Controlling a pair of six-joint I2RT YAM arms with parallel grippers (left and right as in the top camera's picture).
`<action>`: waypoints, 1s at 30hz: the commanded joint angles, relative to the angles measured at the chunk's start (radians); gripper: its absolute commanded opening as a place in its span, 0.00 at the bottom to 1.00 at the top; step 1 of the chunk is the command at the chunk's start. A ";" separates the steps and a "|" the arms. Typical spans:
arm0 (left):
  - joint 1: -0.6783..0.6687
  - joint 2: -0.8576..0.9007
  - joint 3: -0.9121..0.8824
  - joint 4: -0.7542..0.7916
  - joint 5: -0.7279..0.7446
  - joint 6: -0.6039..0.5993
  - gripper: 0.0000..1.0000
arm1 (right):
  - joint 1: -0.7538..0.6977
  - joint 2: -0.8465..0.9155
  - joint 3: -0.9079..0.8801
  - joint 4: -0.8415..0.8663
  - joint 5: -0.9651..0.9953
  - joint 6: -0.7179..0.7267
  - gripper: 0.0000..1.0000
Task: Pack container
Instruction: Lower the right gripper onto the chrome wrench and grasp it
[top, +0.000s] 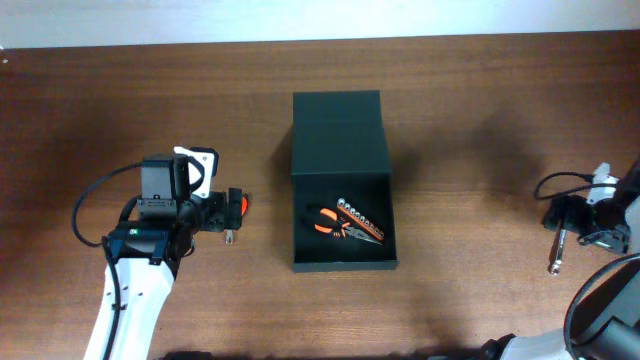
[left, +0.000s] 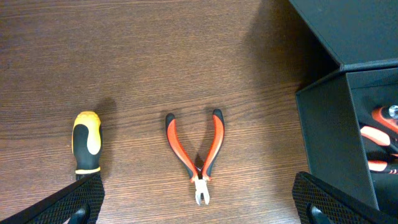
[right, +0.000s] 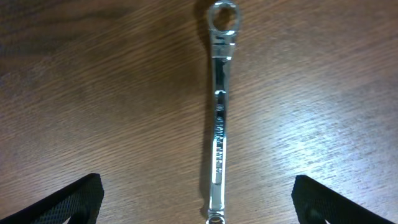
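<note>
**Open box at table centre, both grippers spread over loose tools**

The container (top: 344, 265), a dark green-black rectangular box, sits at the middle of a brown wooden table (top: 470, 100). Its hinged flap lid (top: 338, 135) is folded back flat on the far side. Inside lie pliers with orange handles (top: 325, 222) and, just beside them, a slanted row of small silver sockets (top: 364, 222).

To the box's left, the left gripper (top: 232, 212) hangs over the table with its fingers (left: 74, 202) spread wide and holding nothing. Its wrist camera shows small cutters with red-and-black handles (left: 198, 155) lying between the fingers, tips toward the camera. A screwdriver with a yellow-and-black handle (left: 86, 140) lies near the left finger. The box's side wall shows at the right edge of that view.

Well apart, near the table's right edge, the right gripper (top: 562, 218) is also spread wide and empty. A silver wrench (right: 219, 118) lies lengthwise between its fingers (right: 68, 202), ring end pointing away.
</note>
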 joint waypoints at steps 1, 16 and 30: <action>0.005 0.001 0.014 0.000 0.011 0.015 0.99 | 0.014 0.011 -0.002 0.004 0.047 -0.036 0.97; 0.005 0.001 0.014 0.000 0.011 0.016 0.99 | 0.014 0.035 -0.174 0.143 0.046 -0.060 0.98; 0.005 0.001 0.014 0.000 0.011 0.016 0.99 | 0.013 0.122 -0.174 0.175 0.020 -0.059 0.95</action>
